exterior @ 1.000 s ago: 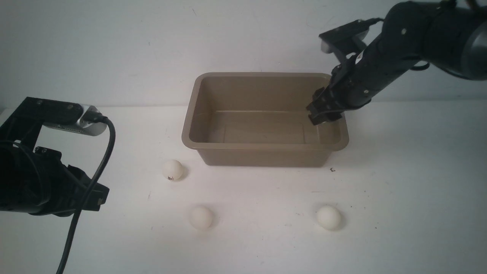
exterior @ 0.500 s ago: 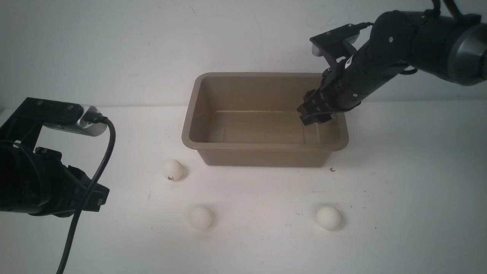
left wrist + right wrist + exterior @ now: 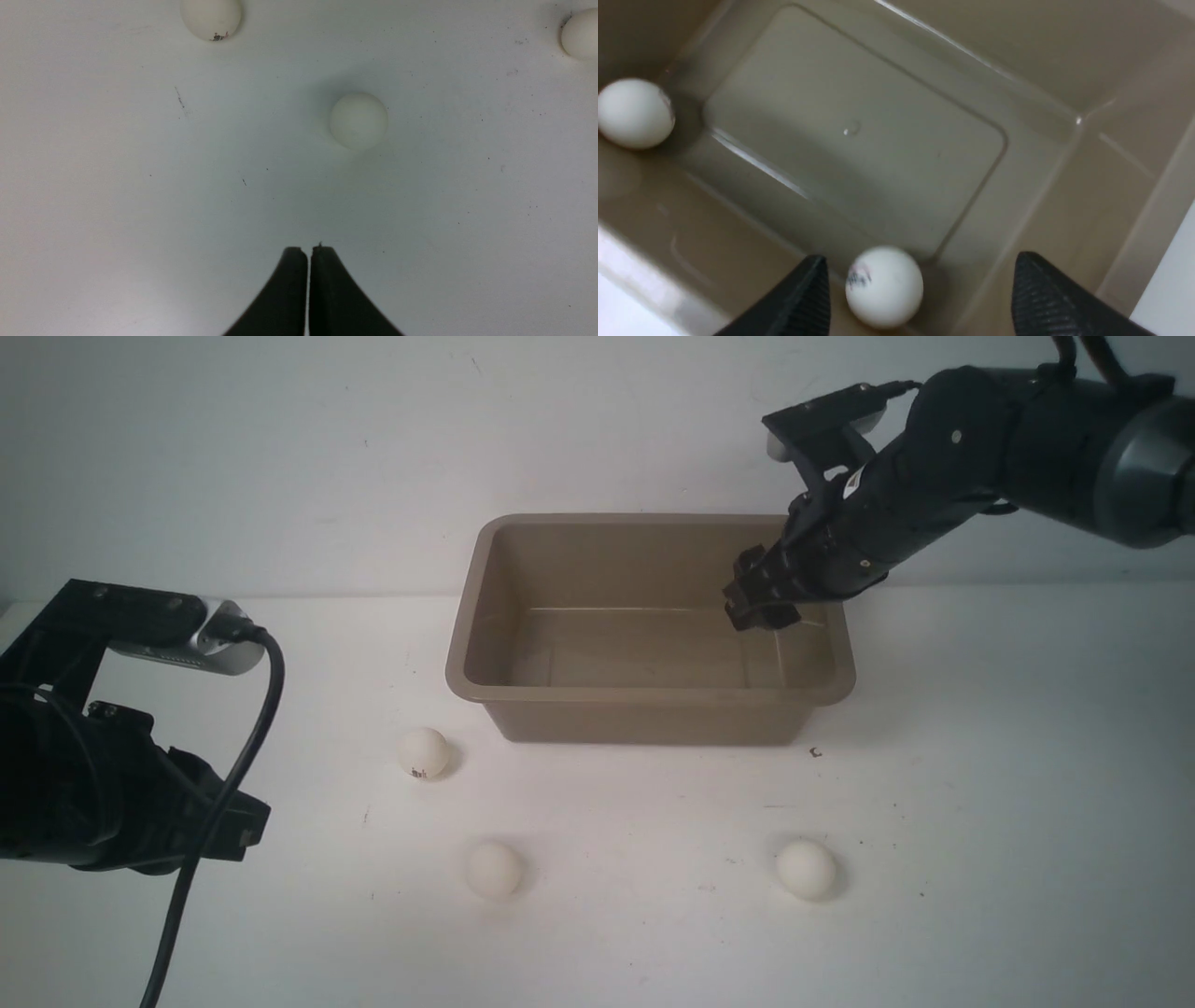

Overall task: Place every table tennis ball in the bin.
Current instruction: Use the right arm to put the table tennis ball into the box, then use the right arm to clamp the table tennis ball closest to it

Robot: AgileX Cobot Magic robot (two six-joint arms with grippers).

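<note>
right gripper [image 3: 758,609] over 3 o'clock end of taupe-brown rectangular plastic bin [image 3: 644,695], jaws spread wide, empty. small white table tennis balls: marked ball [image 3: 883,285] inside below jaws, plain ball [image 3: 634,113] in bin corner, three more balls [image 3: 423,752] [image 3: 494,869] [image 3: 806,869] outside at bin's 8, 7, 5 o'clock. left gripper [image 3: 308,252] clenched.

Bin [image 3: 653,714] taupe-brown, plain. Marked ball [image 3: 423,752] white, small dark print; plain balls [image 3: 493,869] [image 3: 806,869] white. Ball in bin [image 3: 883,285] white, dark print. Bench [image 3: 980,803] white, faint dark specks. Left gripper [image 3: 308,252], right gripper [image 3: 758,614] black.
</note>
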